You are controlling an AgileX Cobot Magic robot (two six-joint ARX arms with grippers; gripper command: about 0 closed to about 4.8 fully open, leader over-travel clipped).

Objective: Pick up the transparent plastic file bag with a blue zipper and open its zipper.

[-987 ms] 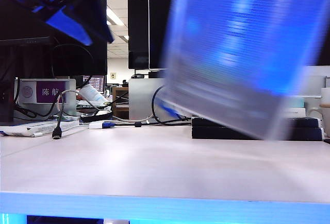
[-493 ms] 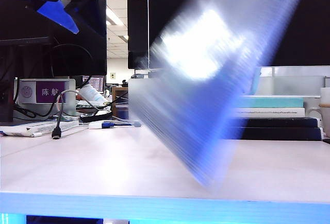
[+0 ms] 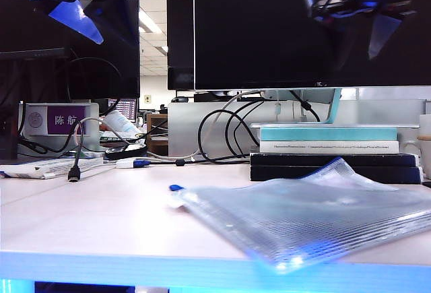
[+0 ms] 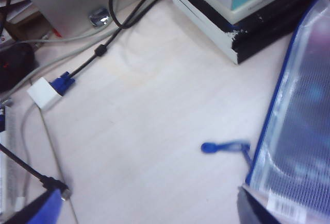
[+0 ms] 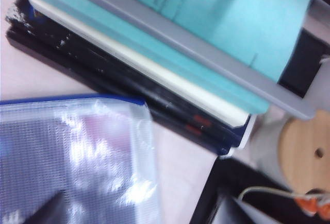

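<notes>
Bag [image 3: 310,222] lies flat on the bench [image 3: 101,219], near edge, far edge lifted against the books [image 3: 333,158]. Nothing has hold of it. Looks thin, floppy and slick, so I'd judge it light and likely to sag or slide if pinched mid-sheet. Best grip is probably a corner or the stiffer zipper [image 4: 273,105] edge. Blue pull tab [image 3: 176,188] sticks out from the bag's corner.

Right end effector [image 3: 357,10] hangs high, well above the bag, fingers spread, empty. Bag sits directly below it, books just beyond.

Left end effector [image 3: 81,0] hovers high too, wide open, empty. Tab [image 4: 224,147] is below it and off to one side; bag further that way. Cables [image 3: 222,131] and monitors sit behind.
</notes>
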